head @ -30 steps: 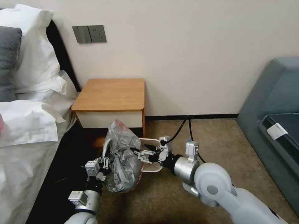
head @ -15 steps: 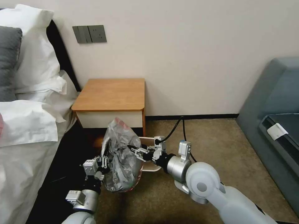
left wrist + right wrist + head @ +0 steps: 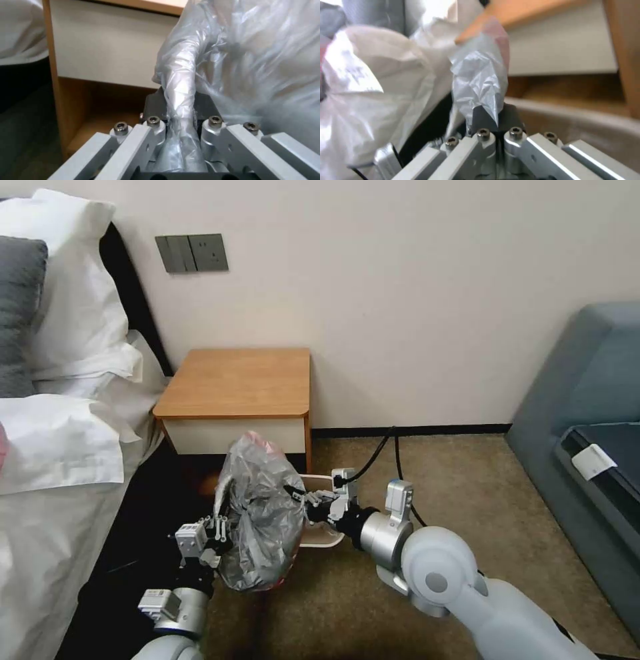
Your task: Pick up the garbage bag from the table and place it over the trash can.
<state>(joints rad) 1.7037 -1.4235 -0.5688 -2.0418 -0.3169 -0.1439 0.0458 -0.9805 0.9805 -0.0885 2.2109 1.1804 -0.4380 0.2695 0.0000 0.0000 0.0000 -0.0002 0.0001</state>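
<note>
We see the bag (image 3: 261,520) off the table (image 3: 233,383), hanging in the air in front of the table's front edge and over the near-left part of the bin (image 3: 319,540), which stands on the carpet by the table's front right corner.

Left side: the left gripper (image 3: 217,533) has its jaws clamped on a twisted fold of the bag's left edge; the left wrist view (image 3: 180,130) shows the film bunched between the fingers (image 3: 153,126).

Right side: the right gripper (image 3: 301,499) has its jaws together on a thin flap of the bag's right edge (image 3: 493,118), just above the bin's rim (image 3: 573,117).

Risks, as we judge them:
- The right hold takes only a corner of film; a pull to spread the mouth could slip it free.
- The left hold is on a bunched rope of plastic, so the mouth may not open wide enough to clear the rim.
- The plastic looks thin; catching it on the rim's corner while stretched could tear it.
- The bin is light and unheld; a sideways drag could push or tip it toward the table leg.

Count: one bag, one table, one bin, two grippers.
</note>
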